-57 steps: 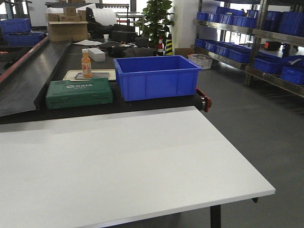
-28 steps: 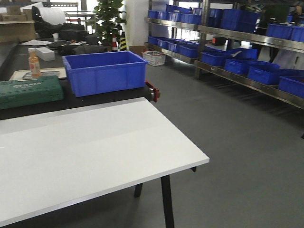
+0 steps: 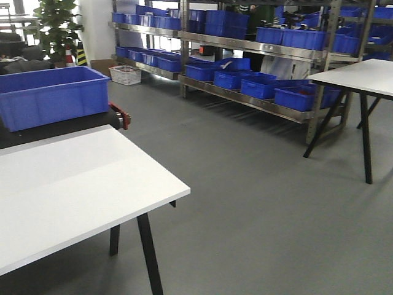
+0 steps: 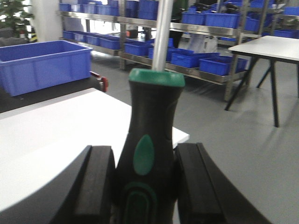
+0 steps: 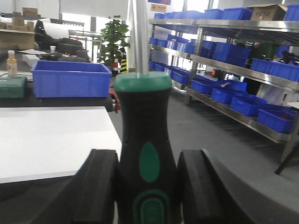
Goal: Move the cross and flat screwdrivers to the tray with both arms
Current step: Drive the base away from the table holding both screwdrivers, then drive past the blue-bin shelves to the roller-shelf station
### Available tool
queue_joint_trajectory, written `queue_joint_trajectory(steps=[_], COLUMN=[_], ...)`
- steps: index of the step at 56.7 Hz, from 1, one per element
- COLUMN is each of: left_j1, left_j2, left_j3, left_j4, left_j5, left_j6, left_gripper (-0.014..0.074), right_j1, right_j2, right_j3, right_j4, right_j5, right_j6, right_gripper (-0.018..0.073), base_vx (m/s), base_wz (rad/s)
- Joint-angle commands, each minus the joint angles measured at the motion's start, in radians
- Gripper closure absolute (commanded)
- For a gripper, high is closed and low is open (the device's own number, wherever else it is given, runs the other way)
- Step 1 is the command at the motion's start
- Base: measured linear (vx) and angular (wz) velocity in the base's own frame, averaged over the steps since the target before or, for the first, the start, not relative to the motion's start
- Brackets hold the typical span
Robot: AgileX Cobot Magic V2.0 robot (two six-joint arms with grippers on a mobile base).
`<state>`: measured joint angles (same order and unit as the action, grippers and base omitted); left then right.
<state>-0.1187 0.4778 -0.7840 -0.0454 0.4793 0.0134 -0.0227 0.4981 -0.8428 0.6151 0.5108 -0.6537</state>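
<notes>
While one screwdriver (image 4: 152, 107) is clamped by its handle in the left gripper (image 4: 144, 156) and the other screwdriver (image 5: 142, 112) in the right gripper (image 5: 147, 161), both shafts pointing up, no tray is seen.

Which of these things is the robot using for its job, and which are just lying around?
For the job: left screwdriver, in the left gripper; right screwdriver, in the right gripper. No tray in view.
Lying about: blue bin, white table, bottle, green case, plant.
</notes>
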Motion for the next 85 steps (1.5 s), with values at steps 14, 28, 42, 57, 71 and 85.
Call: queue_joint_trajectory(steps=[14, 28, 42, 57, 71, 85], left_j1=[-0.006, -0.006, -0.006, -0.006, -0.006, -0.006], left_j2=[0.004, 0.004, 0.004, 0.004, 0.004, 0.004], left_j3=[-0.027, -0.027, -0.027, -0.027, -0.027, -0.027], left_j4=[-0.009, -0.009, -0.009, -0.009, -0.009, -0.009], left_j5=[-0.100, -0.100, -0.100, -0.100, -0.100, -0.100], left_j6=[-0.001, -0.001, -0.001, -0.001, -0.001, -0.001], left_gripper=[0.0600, 0.0600, 0.0600, 0.0600, 0.0600, 0.0600], right_j1=[-0.001, -0.001, -0.001, -0.001, -0.001, -0.002], right_j2=[0.008, 0.008, 0.008, 0.008, 0.008, 0.008], right_j3=[-0.028, -0.028, -0.028, -0.028, -0.028, -0.028], right_j4=[0.026, 0.026, 0.026, 0.026, 0.026, 0.026], right_j5=[-0.082, -0.082, -0.081, -0.076, -0.076, -0.075], right_j6=[-0.004, -0.004, -0.004, -0.004, -0.004, -0.004], right_gripper=[0.0568, 0.0568, 0.0568, 0.0568, 0.0568, 0.0568], base_vx=[-0.07, -0.03, 0.02, 0.10, 0.17, 0.25], base_wz=[-0.41, -0.48, -0.53, -0.44, -0.45, -0.37])
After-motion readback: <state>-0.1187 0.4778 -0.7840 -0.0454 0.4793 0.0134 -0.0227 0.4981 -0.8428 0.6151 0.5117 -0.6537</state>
